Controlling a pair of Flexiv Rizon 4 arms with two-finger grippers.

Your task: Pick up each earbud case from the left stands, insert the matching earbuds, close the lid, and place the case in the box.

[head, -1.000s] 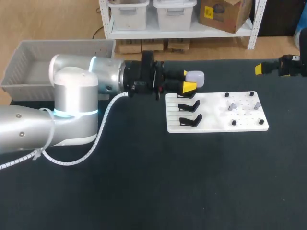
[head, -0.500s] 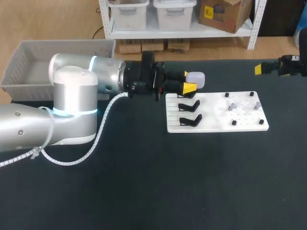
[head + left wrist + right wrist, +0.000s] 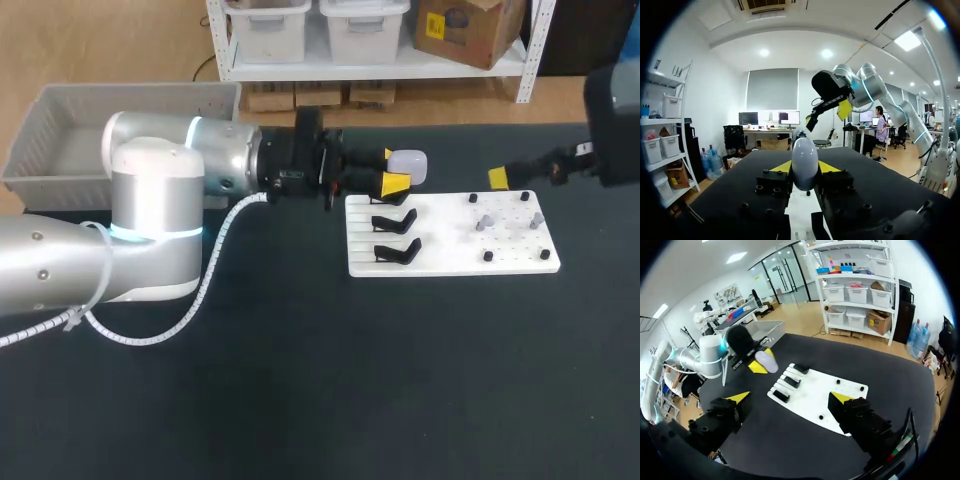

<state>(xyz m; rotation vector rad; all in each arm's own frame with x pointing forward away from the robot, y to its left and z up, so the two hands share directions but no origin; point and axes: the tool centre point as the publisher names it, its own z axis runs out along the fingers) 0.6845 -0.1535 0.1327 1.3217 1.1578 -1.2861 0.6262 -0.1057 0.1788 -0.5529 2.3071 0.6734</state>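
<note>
A: What is different on the desk?

B: The big left arm keeps the pose it had a second ago, reaching from beside the grey box to the left end of the white board. The right arm is the mover. It was out at the desk's far right edge, and it is now in over the board's right end.

A: And the pincers?

B: The right pincer is spread wide and empty. The left pincer is clamped on the earbud case, held up just past the black stands.

A: Meaning?

B: The case is picked and presented. I judge the right side is coming for the case in the left pincer.
</note>
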